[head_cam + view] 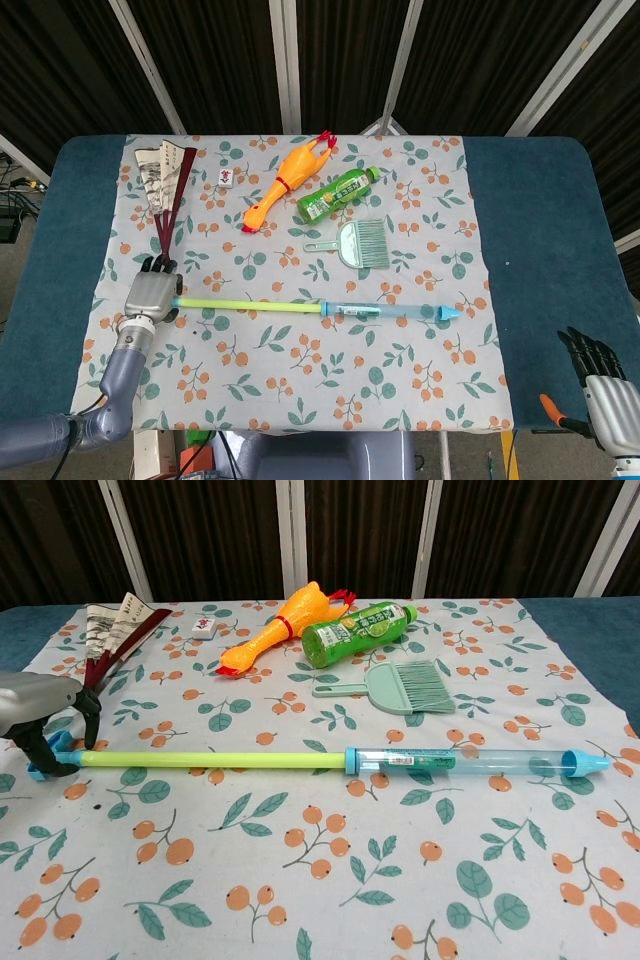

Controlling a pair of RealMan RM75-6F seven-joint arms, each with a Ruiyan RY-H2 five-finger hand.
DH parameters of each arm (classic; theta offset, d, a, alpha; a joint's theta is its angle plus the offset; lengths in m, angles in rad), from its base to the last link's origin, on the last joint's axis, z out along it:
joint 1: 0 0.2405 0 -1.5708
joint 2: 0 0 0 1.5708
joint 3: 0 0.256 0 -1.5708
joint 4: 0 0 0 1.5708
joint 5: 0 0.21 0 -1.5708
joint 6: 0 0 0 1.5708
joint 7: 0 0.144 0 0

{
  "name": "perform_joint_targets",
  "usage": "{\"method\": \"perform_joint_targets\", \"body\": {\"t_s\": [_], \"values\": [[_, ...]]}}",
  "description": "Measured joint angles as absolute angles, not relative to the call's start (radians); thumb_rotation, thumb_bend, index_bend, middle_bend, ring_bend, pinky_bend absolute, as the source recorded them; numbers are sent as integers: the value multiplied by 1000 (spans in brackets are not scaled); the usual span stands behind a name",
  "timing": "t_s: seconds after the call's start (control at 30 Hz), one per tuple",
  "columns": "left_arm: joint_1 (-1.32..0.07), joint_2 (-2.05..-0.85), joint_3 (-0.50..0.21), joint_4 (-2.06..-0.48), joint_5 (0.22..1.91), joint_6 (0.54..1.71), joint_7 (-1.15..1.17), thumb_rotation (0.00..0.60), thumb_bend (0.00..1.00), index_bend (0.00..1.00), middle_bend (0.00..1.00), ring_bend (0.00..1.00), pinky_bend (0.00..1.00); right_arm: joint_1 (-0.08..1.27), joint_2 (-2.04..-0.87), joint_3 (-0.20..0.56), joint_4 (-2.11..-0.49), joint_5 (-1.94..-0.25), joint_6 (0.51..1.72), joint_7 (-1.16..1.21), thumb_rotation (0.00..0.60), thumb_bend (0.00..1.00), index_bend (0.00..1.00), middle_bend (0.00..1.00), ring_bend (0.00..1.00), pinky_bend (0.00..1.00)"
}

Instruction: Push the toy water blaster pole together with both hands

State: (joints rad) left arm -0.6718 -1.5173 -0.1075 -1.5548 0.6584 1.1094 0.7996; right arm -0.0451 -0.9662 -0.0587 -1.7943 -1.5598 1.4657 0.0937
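The toy water blaster pole lies drawn out across the floral cloth, left to right. Its yellow-green rod runs into a clear blue tube that ends in a blue tip at the right. The rod's blue handle is at the far left. My left hand sits over that handle, and in the chest view the left hand has dark fingers curled down around it on both sides. My right hand hangs off the table's near right corner, fingers apart and empty, far from the tube's tip.
Behind the pole lie a green dustpan brush, a green bottle, an orange rubber chicken, a small tile and a folded fan. The orange thing at the right hand is the tip of its own thumb.
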Motion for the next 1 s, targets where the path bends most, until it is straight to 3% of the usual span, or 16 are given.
{"method": "perform_joint_targets", "body": {"t_s": [0.3,0.57,1.0], "values": [[-675,-1527,-96,-1538,649,1115,803,600,407,497,128,0,48,-45,-967,-58,-1795,-1560,1467,93,600,332,0,0,0,0],[-671,-1530,-89,-1537,669,1117,783,600,528,582,136,0,48,-46,-967,-58,-1794,-1561,1468,91,600,332,0,0,0,0],[-675,-1499,-92,-1665,709,1167,797,600,529,604,138,0,48,-2,-949,-53,-1852,-1544,1386,107,600,332,0,0,0,0]]}}
